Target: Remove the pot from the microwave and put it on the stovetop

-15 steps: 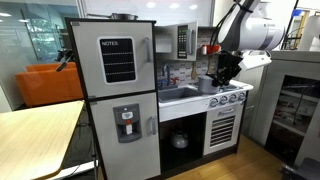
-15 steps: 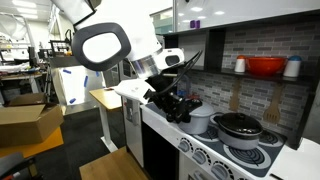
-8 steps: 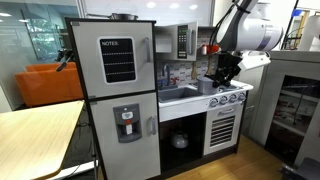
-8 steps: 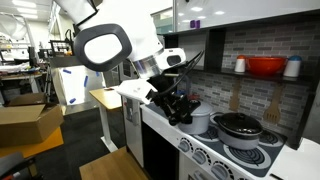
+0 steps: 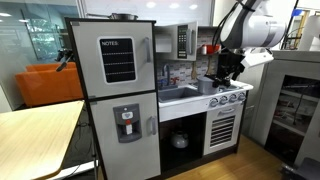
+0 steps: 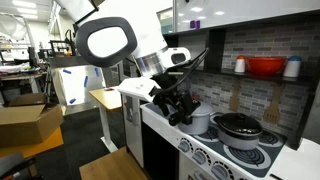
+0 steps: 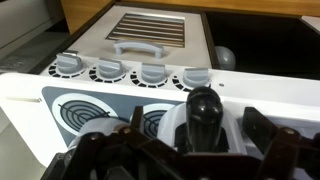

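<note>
Pot (image 7: 180, 128) rests on stovetop (image 7: 75, 112) between the gripper's (image 7: 190, 150) wide-open, empty jaws; a crooked retreat could snag one jaw on its black lid knob (image 7: 203, 105), tipping it.

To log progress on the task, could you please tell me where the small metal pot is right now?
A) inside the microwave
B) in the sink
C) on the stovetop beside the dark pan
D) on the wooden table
C: in an exterior view the pot stands on the stovetop, right next to the dark pan.
</note>
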You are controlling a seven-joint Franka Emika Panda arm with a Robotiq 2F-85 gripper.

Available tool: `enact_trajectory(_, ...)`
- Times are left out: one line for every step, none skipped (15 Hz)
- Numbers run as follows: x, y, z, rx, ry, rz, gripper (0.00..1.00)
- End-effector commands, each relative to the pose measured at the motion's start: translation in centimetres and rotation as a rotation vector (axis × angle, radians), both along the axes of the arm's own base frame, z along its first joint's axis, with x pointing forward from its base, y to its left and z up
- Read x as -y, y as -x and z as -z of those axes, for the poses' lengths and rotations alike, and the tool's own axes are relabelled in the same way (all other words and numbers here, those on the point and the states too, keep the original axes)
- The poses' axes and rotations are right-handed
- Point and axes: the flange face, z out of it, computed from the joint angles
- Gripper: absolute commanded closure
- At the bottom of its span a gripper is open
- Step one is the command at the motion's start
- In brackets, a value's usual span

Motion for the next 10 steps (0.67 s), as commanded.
enact_trajectory(0.8, 0.4, -1.5, -0.114, -0.023, 0.046, 0.0)
enact_trajectory(0.6, 0.5, -2.1, -0.146, -0.031, 0.056, 0.0)
enact_trajectory(0.2, 0.5, -3.0, -0.172, -0.041, 0.058, 0.0)
enact_trajectory(-0.3, 0.4, -3.9, -0.196, -0.054, 0.06, 0.0)
enact_trajectory(-0.9, 0.5, -4.8, -0.213, -0.067, 0.064, 0.0)
enact_trajectory(-1.5, 0.5, -5.9, -0.23, -0.083, 0.064, 0.0)
enact_trajectory(-2.1, 0.6, -6.9, -0.243, -0.098, 0.063, 0.0)
enact_trajectory(-2.6, 0.8, -7.9, -0.257, -0.108, 0.058, 0.0)
enact_trajectory(-3.1, 0.9, -8.8, -0.267, -0.115, 0.056, 0.0)
enact_trajectory(-3.5, 1.1, -9.6, -0.279, -0.124, 0.052, 0.0)
